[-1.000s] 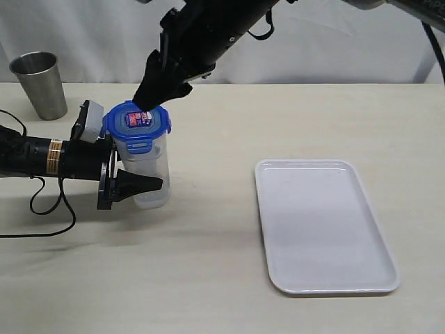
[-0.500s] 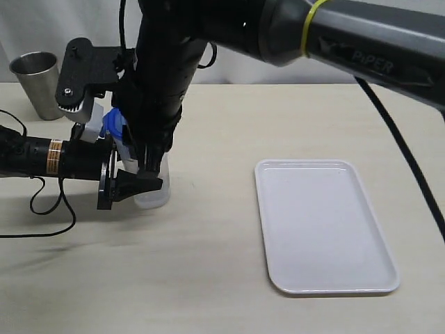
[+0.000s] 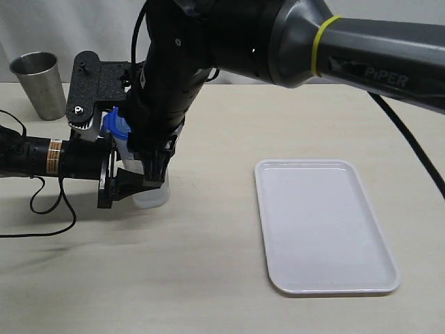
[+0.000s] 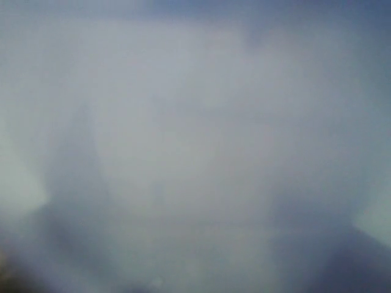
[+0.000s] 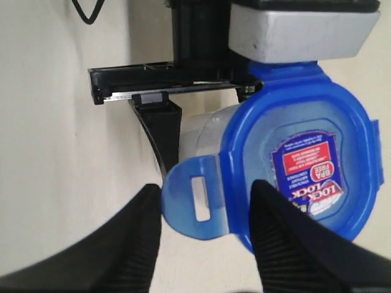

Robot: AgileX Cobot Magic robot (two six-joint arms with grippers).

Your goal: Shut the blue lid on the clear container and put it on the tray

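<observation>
The clear container [image 3: 151, 196] stands upright on the table at the left, with the blue lid [image 3: 114, 127] on top. My left gripper [image 3: 154, 179] reaches in sideways and is shut on the clear container; one black finger [image 5: 160, 125] lies along its wall. The left wrist view is only a grey blur. My right gripper [image 5: 206, 195] hangs over the blue lid [image 5: 305, 159], open. Its fingertips straddle one lock flap [image 5: 195, 204] that sticks outward. The right arm [image 3: 174, 69] hides most of the lid in the exterior view. The white tray [image 3: 323, 226] lies flat to the right.
A steel cup [image 3: 38, 83] stands at the back left. The left arm's cable [image 3: 49, 209] loops over the table near the left edge. Bare tabletop separates the container from the tray.
The right arm has swung down from above the container to just over the lid, covering it in the exterior view. The left gripper and the container have stayed put.
</observation>
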